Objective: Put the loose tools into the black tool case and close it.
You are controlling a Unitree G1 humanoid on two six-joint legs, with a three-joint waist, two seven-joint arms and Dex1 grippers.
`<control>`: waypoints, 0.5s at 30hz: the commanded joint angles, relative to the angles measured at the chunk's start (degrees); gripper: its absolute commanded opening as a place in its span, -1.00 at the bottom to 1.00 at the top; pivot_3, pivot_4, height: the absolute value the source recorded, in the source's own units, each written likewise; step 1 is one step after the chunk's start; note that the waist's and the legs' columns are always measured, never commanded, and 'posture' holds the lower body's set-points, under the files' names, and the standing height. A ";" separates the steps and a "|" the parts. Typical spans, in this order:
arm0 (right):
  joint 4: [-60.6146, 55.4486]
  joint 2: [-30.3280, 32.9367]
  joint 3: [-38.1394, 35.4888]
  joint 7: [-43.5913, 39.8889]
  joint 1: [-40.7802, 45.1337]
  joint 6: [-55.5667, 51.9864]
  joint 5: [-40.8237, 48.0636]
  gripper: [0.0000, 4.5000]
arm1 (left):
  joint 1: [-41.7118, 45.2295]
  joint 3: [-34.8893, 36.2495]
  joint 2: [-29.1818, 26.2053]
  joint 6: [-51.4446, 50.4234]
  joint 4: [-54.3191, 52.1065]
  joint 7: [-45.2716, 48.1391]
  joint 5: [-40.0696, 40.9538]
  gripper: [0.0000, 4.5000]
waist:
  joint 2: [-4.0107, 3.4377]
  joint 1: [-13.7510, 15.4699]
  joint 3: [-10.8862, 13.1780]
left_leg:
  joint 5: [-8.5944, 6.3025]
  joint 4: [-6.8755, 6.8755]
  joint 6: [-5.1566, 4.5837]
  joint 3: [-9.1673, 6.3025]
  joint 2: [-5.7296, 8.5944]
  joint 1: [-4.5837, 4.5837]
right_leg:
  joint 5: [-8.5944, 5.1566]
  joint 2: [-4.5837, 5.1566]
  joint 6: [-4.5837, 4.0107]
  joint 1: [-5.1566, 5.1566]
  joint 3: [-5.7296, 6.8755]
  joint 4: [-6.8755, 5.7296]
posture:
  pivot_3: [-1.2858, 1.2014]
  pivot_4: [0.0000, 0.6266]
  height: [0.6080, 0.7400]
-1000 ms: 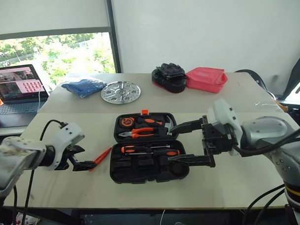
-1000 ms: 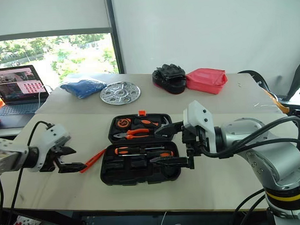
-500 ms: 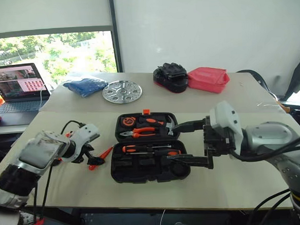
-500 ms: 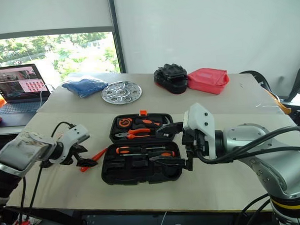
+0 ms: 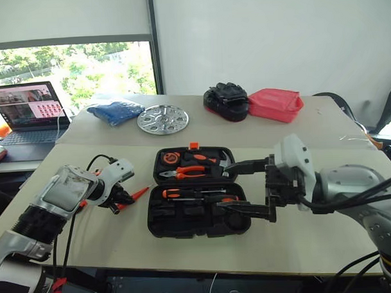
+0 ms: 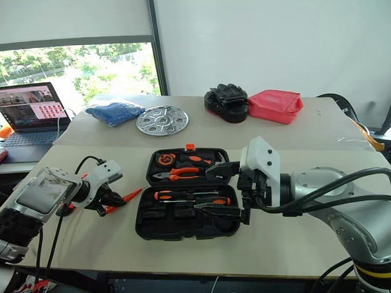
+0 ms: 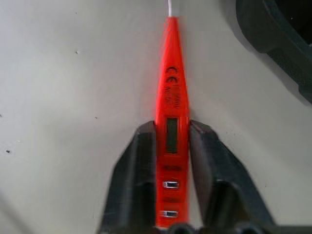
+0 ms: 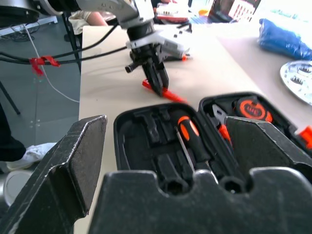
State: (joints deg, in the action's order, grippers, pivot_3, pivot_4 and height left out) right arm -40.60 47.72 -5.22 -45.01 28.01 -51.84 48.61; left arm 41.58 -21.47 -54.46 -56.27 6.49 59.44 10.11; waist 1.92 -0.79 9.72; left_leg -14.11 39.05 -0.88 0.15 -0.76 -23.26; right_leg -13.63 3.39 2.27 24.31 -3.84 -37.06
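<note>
The left gripper (image 7: pixel 171 139) is clamping the orange screwdriver (image 7: pixel 171 117), its shaft running straight ahead between the fingers; the case (image 5: pixel 198 212) is lying open to its right, right gripper (image 6: pixel 226 190) gaping above it.

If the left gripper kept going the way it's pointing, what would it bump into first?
The left gripper, jaws closed on the orange screwdriver, points down at the table, so probably the tabletop; the case lies off to the side.
</note>
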 commanded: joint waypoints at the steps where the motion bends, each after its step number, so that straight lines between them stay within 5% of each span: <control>1: -2.37 2.71 -3.51 -1.99 -2.08 1.59 1.58 1.00 | -1.46 0.59 -1.92 2.39 2.29 1.01 -1.97 -0.82 | 0.01 -0.02 0.00 | 0.00 0.00 0.00 -0.01 -0.01 0.03 | 0.00 -0.01 0.00 -0.02 0.00 -0.01 | 0.03 -0.52 1.00; 11: -5.70 10.38 -10.24 -9.31 -15.96 3.58 2.03 1.00 | 4.95 7.07 -2.70 25.94 3.17 12.32 0.13 -0.82 | 0.04 0.33 0.02 | 0.00 0.03 0.00 0.06 -0.04 -0.05 | 0.01 -0.03 -0.01 0.01 0.02 0.01 | 0.03 -0.52 1.00; 15: -5.77 11.56 -10.39 -9.56 -19.41 5.34 0.11 1.00 | 8.27 4.95 -1.46 27.71 -1.23 19.45 0.86 -0.82 | 0.08 0.80 0.02 | 0.00 0.19 0.01 0.13 0.01 -0.25 | 0.03 0.01 0.06 0.00 0.14 0.10 | 0.03 -0.52 1.00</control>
State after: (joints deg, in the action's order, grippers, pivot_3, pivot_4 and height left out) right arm -45.03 58.23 -13.52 -54.13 9.09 -48.80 49.60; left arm 48.55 -16.69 -56.16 -29.69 8.50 75.41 10.00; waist 2.00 0.02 9.73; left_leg -14.10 39.23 -0.88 0.30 -0.75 -23.49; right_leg -13.59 3.40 2.34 24.30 -3.72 -36.97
